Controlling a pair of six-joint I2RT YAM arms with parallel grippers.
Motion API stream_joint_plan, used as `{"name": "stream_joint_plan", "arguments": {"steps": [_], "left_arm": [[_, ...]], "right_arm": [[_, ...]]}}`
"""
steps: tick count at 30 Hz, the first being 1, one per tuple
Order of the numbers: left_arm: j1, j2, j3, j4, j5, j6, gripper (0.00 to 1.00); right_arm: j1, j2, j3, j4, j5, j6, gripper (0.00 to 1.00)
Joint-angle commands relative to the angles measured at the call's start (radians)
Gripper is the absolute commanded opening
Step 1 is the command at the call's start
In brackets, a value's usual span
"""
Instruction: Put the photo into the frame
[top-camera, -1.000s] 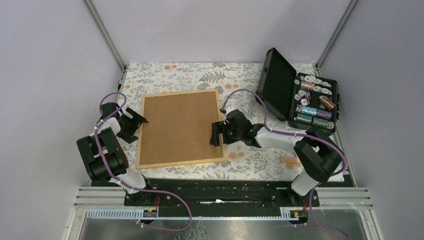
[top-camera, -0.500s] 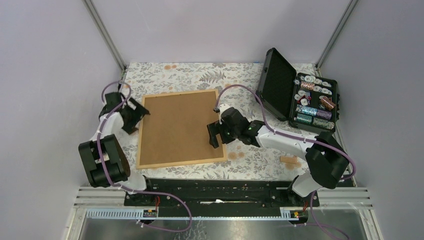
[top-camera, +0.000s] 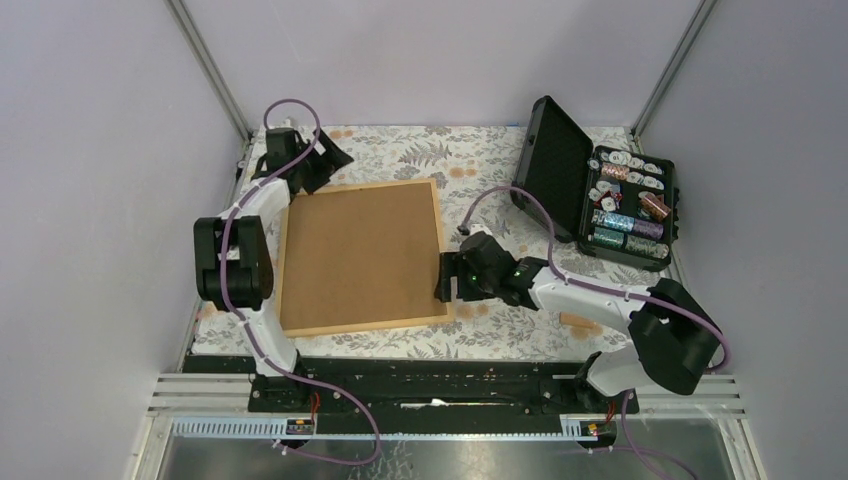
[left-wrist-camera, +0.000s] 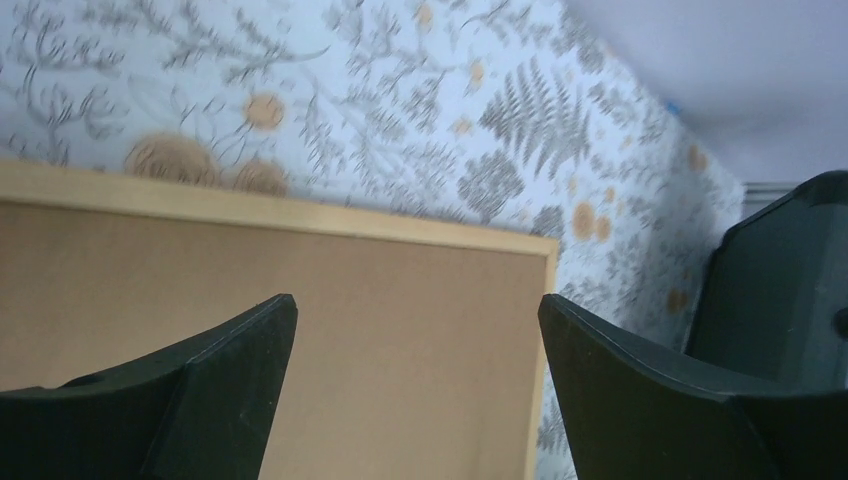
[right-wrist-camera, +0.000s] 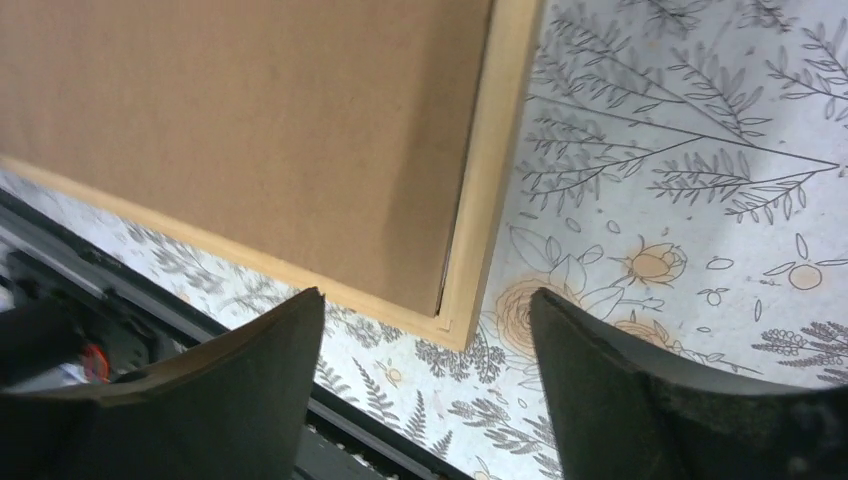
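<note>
The frame (top-camera: 362, 326) lies back-up on the floral table, a plain brown backing board (top-camera: 360, 250) filling it. The photo is hidden. My left gripper (top-camera: 325, 162) hovers open over the frame's far left corner. In the left wrist view its fingers (left-wrist-camera: 230, 370) straddle the board (left-wrist-camera: 400, 340), with the far moulding (left-wrist-camera: 300, 211) ahead. My right gripper (top-camera: 447, 284) stands open at the frame's near right corner. In the right wrist view the right moulding (right-wrist-camera: 497, 170) and that corner lie between its fingers (right-wrist-camera: 590, 350), nothing gripped.
An open black hard case (top-camera: 553, 170) with rolls of glittery tape (top-camera: 628, 205) stands at the back right. A small wooden piece (top-camera: 578, 321) lies near the right arm. A black rail (top-camera: 440, 372) runs along the near edge; walls close the sides.
The left arm swung from the frame's left edge up to its far left corner. The right gripper slid nearer, toward the near right corner. Both stayed open.
</note>
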Motion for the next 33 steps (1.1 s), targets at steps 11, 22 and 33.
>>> {"name": "stream_joint_plan", "arguments": {"steps": [11, 22, 33], "left_arm": [[0.266, -0.346, -0.297, -0.358, -0.120, 0.185, 0.99], [0.369, -0.370, -0.523, -0.348, -0.046, 0.094, 0.99], [0.299, -0.514, -0.768, -0.331, 0.103, -0.112, 0.99]], "right_arm": [[-0.139, 0.106, -0.003, 0.177, -0.239, -0.117, 0.92], [-0.182, 0.228, 0.019, 0.209, -0.275, -0.101, 0.97], [-0.249, 0.260, 0.082, 0.130, -0.155, -0.114, 0.98]]}}
